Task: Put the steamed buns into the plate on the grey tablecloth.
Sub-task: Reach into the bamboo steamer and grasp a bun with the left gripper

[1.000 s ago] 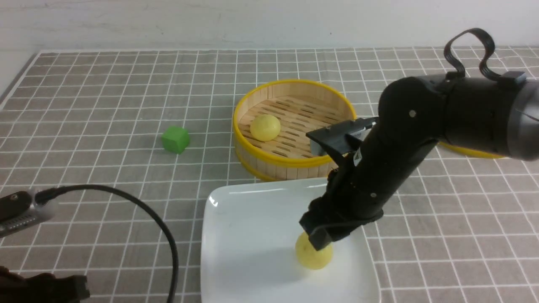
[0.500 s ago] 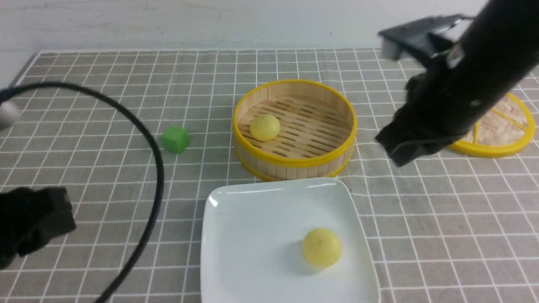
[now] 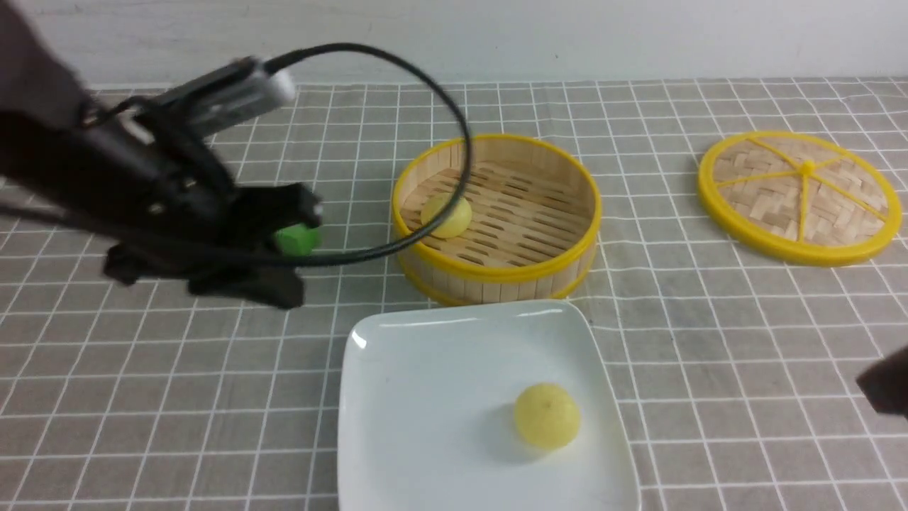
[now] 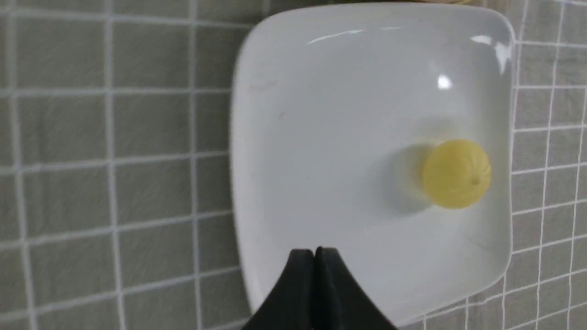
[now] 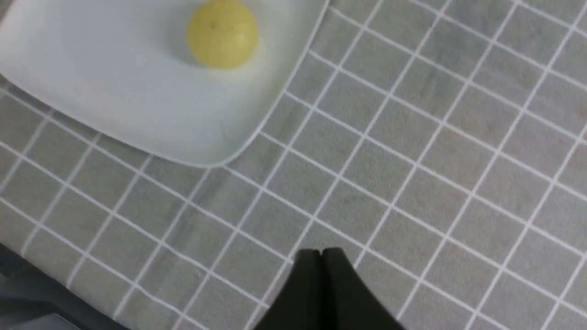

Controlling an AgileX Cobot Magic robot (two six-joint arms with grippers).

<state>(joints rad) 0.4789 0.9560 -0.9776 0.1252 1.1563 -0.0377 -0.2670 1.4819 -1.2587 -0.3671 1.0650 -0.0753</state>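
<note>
One pale-yellow steamed bun [image 3: 547, 415] lies on the white square plate [image 3: 425, 397] on the grey tablecloth [image 3: 745, 341]. It also shows in the left wrist view [image 4: 456, 174] and the right wrist view [image 5: 223, 33]. The second bun [image 3: 448, 216] sits in the bamboo steamer [image 3: 496, 273], with my left arm's cable crossing in front of it. My left gripper [image 4: 314, 251] is shut and empty, above the cloth left of the plate. My left arm [image 3: 177, 206] hangs left of the steamer. My right gripper [image 5: 321, 251] is shut and empty over bare cloth beside the plate [image 5: 114, 91].
A green cube [image 3: 298, 240] lies left of the steamer, partly hidden behind my left arm. The woven yellow-rimmed lid [image 3: 800, 195] lies flat at the back right. A dark bit of my right arm [image 3: 887, 387] shows at the right edge.
My right arm let go of the bun on the plate and pulled away to the right edge. My left arm swung up from the lower left to beside the steamer.
</note>
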